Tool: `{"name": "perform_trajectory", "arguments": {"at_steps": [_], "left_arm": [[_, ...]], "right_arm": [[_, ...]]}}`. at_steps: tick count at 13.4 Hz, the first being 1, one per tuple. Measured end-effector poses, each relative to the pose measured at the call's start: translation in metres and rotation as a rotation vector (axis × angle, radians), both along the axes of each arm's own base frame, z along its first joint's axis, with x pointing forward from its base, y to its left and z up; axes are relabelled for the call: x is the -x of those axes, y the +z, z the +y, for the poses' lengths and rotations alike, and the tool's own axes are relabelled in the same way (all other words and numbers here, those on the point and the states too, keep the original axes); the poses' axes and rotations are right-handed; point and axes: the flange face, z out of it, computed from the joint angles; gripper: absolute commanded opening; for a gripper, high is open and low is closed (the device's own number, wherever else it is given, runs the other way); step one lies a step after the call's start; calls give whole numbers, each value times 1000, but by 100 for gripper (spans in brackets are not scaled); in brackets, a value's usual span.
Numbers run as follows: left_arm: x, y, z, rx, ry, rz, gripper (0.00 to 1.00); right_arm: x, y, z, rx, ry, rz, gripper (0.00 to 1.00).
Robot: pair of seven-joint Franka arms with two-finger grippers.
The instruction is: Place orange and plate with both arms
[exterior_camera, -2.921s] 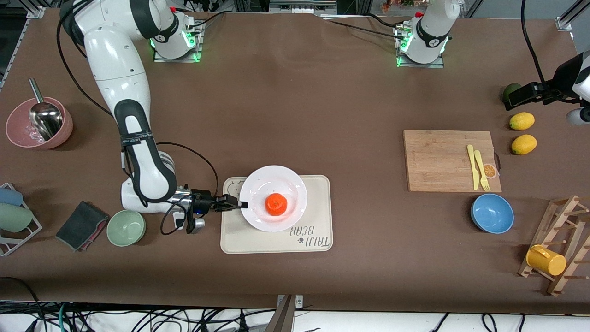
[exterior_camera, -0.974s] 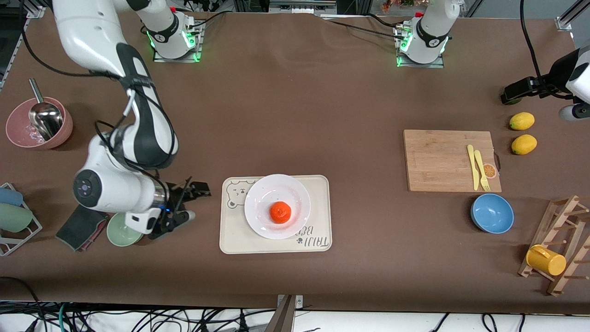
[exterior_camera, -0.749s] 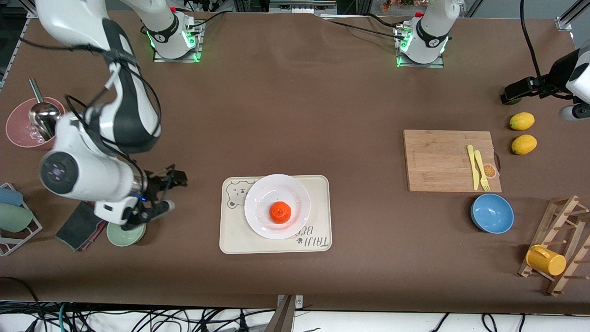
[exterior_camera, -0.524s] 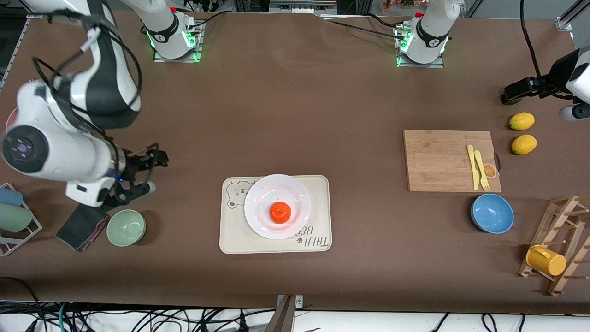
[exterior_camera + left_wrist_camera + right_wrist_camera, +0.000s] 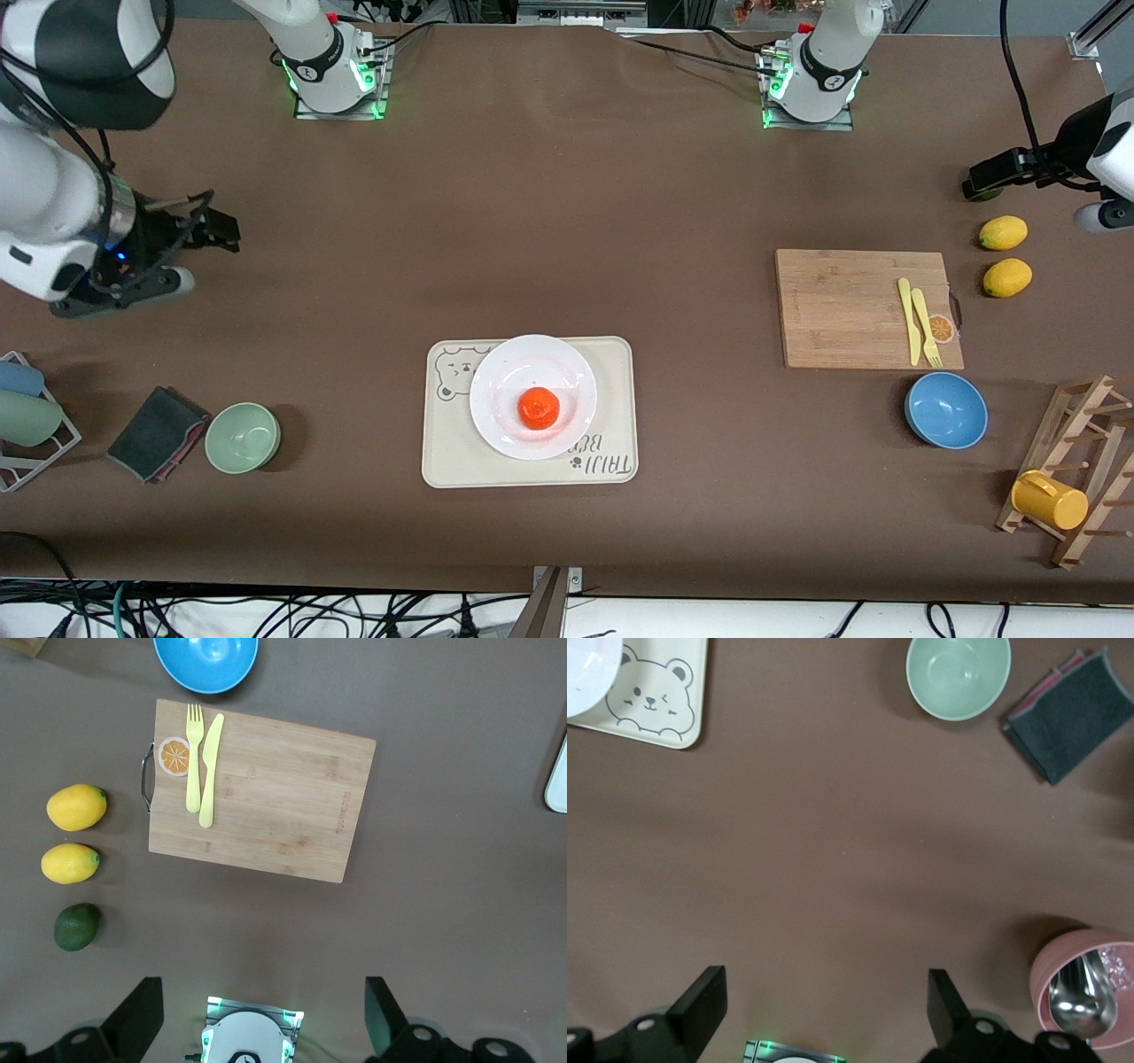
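Both grippers empty | front: orange on plate, plate on tray; right gripper high over bare table, left gripper over a dark fruit | left wrist: fingers spread wide | right wrist: fingers wide | risk: bumping the plate would roll the orange off.
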Motion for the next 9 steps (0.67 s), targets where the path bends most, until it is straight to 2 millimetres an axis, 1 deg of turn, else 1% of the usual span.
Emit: {"name": "perform_trajectory", "arguments": {"at_steps": [2, 4, 5, 6, 7, 9], "left_arm": [[1, 0, 0, 0, 0, 4, 100], [2, 1, 0, 1, 0, 11, 100], [3, 1, 0, 1, -1, 15, 100], [3, 1, 0, 1, 0, 16, 100], [3, 1, 0, 1, 0, 16, 100], [3, 1, 0, 1, 0, 17, 100]], "right_arm": [[12, 5, -19, -5, -42, -27, 100], [18, 25, -50, -7, -93, -84, 100], [21, 34, -61, -8, -110, -106, 100], [25, 42, -64, -9, -116, -120, 100], [28, 47, -63, -9, -120, -127, 100], [35, 52, -58, -1, -185, -123, 100]]}}
